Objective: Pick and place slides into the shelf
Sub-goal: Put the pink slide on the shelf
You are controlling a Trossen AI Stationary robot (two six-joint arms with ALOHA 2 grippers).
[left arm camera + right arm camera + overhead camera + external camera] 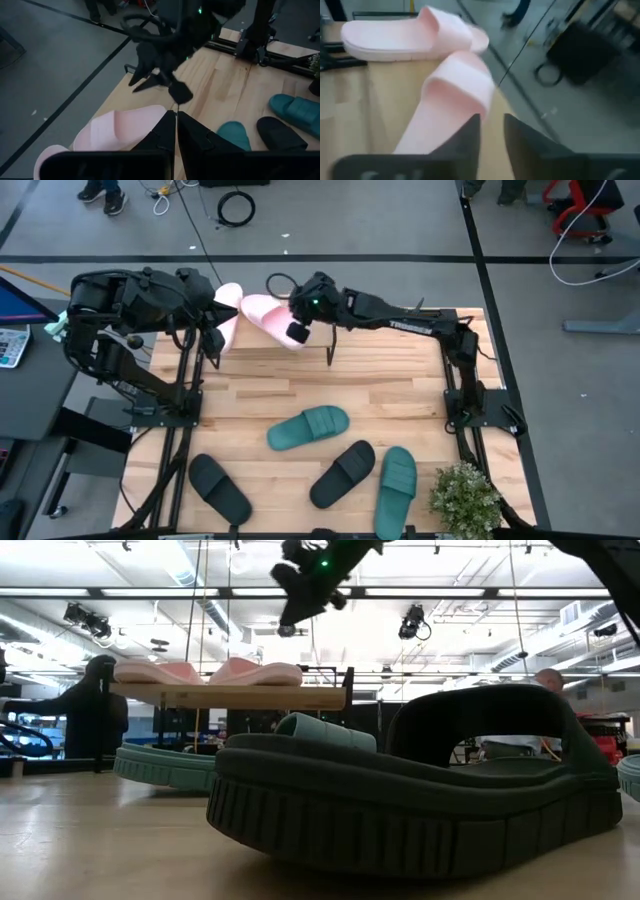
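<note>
Two pale pink foam slides lie on the plank-topped shelf. Right gripper hovers above one, fingers closing. Left gripper, pressed together, sits beside the other.

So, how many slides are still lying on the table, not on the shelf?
4: a teal slide mid-table, a black slide nearer the front, another teal slide beside the plant, another black slide front left. None seems hidden.
</note>
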